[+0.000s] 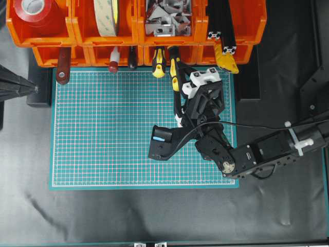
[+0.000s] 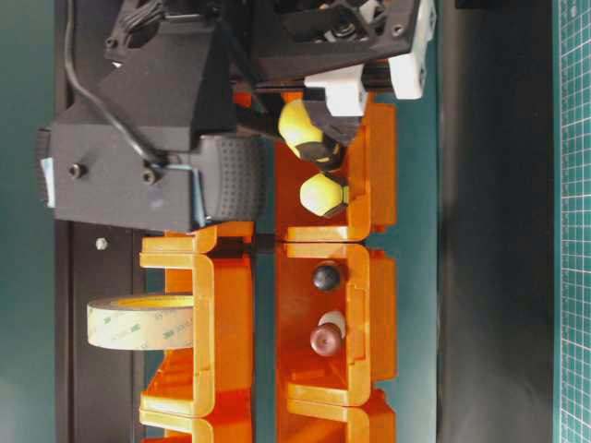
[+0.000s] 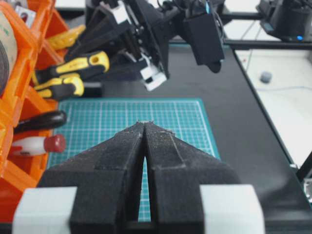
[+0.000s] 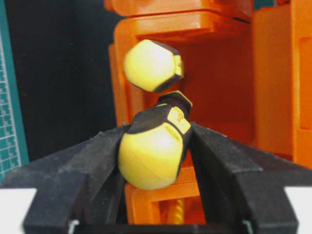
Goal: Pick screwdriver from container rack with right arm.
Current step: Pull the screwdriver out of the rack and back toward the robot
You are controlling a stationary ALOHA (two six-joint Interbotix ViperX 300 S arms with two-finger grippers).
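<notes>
The orange container rack [image 1: 92,51] runs along the far edge of the green mat. Two yellow-and-black handles stick out of one lower bin. My right gripper [image 1: 176,77] is shut on the right-hand one, the screwdriver [image 1: 175,71]. In the right wrist view both fingers press the sides of its handle [image 4: 153,156], and the other yellow handle [image 4: 152,65] sits just above, free. The screwdriver's shaft is hidden inside the bin. The left gripper [image 3: 145,124] is shut and empty, high above the table, facing the right arm; overhead it sits at the left edge [image 1: 35,88].
The lower bins also hold a red-handled tool [image 1: 62,64], a white-and-red tool [image 1: 113,60] and a dark-handled tool [image 1: 132,57]. Upper bins hold red tape [image 1: 32,10], a tape roll [image 1: 106,18], metal brackets [image 1: 167,18] and black profiles [image 1: 221,23]. The green mat [image 1: 103,128] lies below.
</notes>
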